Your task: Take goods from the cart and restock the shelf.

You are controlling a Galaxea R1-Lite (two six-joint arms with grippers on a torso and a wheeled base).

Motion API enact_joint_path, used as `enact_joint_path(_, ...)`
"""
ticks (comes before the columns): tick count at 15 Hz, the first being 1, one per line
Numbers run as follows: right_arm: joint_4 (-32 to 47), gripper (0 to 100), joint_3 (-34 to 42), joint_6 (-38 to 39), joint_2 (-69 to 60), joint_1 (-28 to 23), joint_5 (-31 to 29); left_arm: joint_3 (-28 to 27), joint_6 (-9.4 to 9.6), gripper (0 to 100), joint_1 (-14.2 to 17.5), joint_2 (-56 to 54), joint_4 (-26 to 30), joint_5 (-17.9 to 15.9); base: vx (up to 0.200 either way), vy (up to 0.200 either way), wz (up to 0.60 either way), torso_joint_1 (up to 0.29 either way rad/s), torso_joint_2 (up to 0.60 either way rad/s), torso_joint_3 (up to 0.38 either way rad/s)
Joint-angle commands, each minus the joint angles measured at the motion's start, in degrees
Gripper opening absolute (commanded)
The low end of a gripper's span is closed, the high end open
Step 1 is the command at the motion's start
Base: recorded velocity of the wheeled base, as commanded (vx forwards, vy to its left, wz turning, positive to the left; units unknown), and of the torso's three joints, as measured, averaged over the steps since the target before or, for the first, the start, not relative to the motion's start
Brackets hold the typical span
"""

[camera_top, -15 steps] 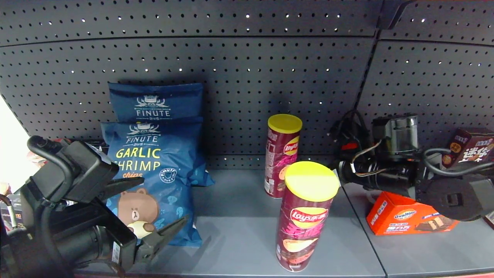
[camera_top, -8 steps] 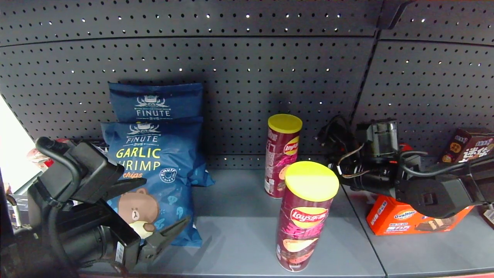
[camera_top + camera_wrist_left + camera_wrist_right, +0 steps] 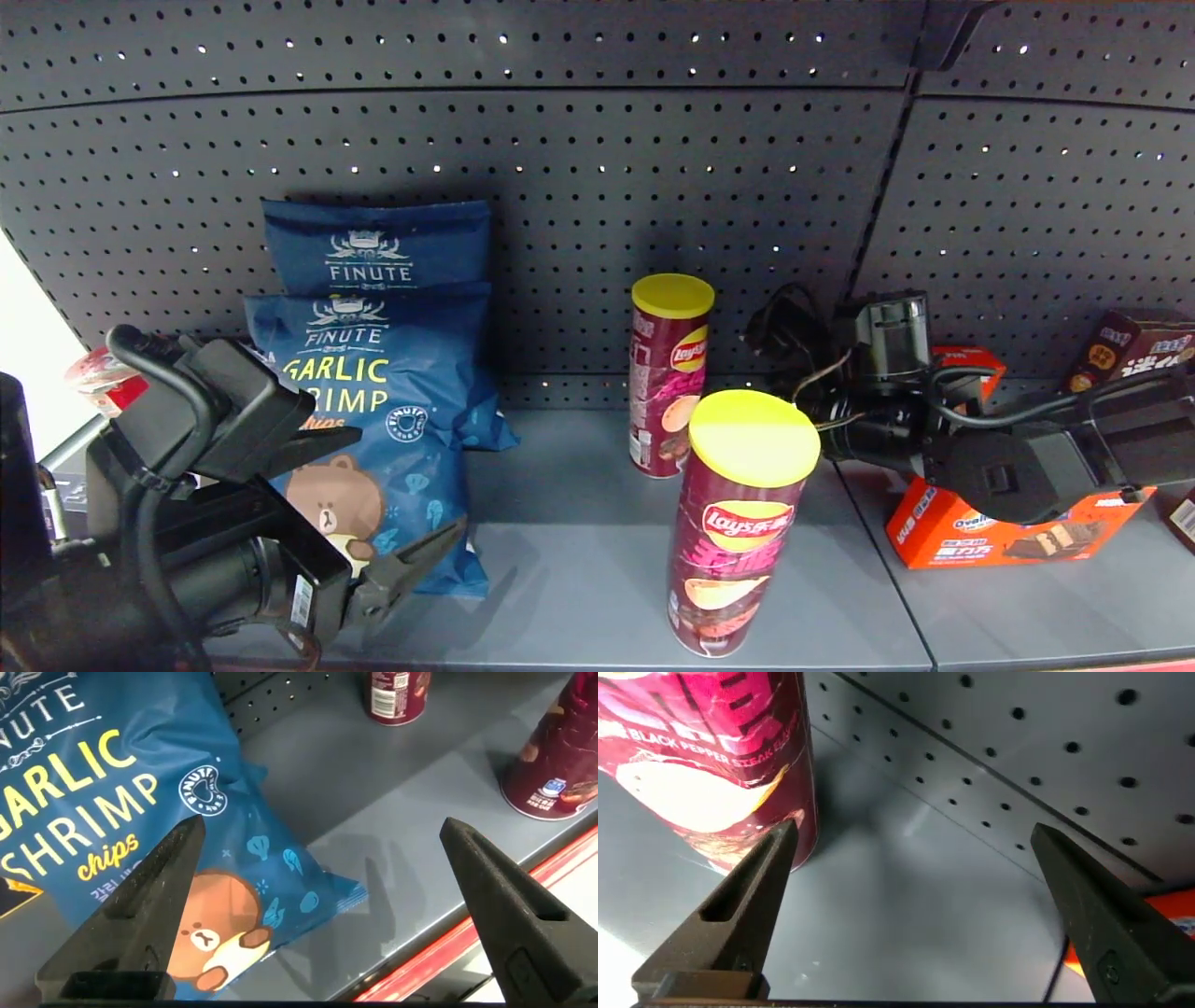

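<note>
Hovering apart beside rear can (image 3: 667, 373), my right tool (image 3: 910, 835) likely means to straighten it | left tool (image 3: 322, 826) apart, empty, near chip bag (image 3: 373, 411)

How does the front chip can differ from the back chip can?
The front chip can stands near the front edge of the shelf; the back chip can stands close to the pegboard wall. The front can's logo faces forward; the back can's is turned toward the robot's right. Both are upright, maroon, with yellow lids.
</note>
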Motion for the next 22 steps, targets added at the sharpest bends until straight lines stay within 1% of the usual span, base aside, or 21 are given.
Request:
enact_joint_path(1,0.0,100,-0.1,0.0,0.2,0.3,0.0,0.0,-0.01,100,0.0,0.2,0.0,0.0,0.0,0.0,0.0,0.0,0.0,0.0)
enact_joint_path(13,0.0,100,-0.3,0.0,0.8,1.6,0.3,0.2,-0.01,100,0.0,0.1,-0.1,0.0,0.0,0.0,0.0,0.0,0.0,0.0)
enact_joint_path(16,-0.1,100,-0.9,0.0,1.5,2.4,0.2,0.7,-0.1,100,0.0,0.1,-1.5,0.0,0.0,0.0,0.0,0.0,0.0,0.0)
enact_joint_path(22,0.0,100,-0.5,0.1,0.2,2.1,0.2,0.7,-0.1,100,0.1,0.1,-1.5,-0.1,0.0,0.0,0.0,0.0,0.0,0.0)
